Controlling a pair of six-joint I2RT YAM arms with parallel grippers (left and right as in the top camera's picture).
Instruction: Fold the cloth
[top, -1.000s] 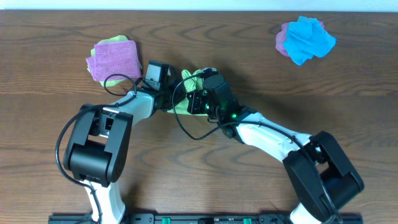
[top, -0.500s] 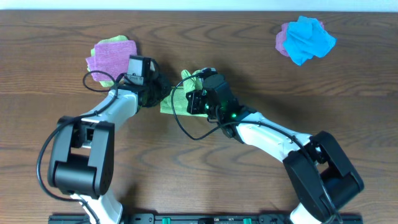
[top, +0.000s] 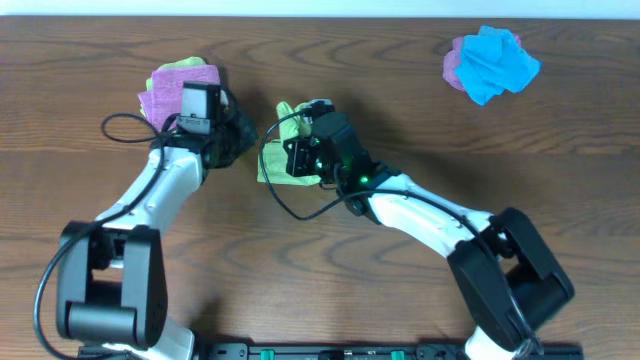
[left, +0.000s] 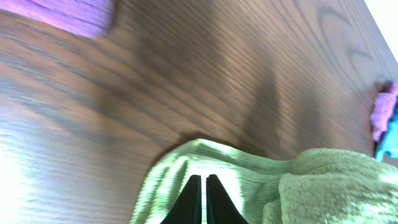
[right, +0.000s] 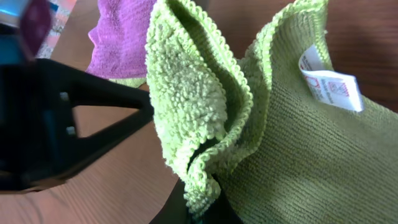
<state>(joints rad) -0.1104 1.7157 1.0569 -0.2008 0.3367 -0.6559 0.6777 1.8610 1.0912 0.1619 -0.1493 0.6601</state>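
Observation:
The green cloth (top: 272, 162) lies bunched on the wooden table, left of centre. My right gripper (top: 297, 155) is shut on a doubled fold of it, seen up close in the right wrist view (right: 202, 208), where the cloth (right: 298, 143) shows a white tag (right: 329, 84). My left gripper (top: 245, 140) is at the cloth's left edge. In the left wrist view its jaws (left: 202, 179) are shut with nothing seen between them, tips over the cloth (left: 249, 180). The left gripper's black body also shows in the right wrist view (right: 62, 124).
A folded purple cloth on a green one (top: 183, 95) lies just left of my left gripper, and shows in both wrist views (left: 68, 12) (right: 118, 43). A crumpled blue and purple pile (top: 490, 62) sits at the far right.
My left arm has swung left, toward the purple stack. My right gripper has shifted slightly left with the green cloth, and more of the cloth's left side now shows.

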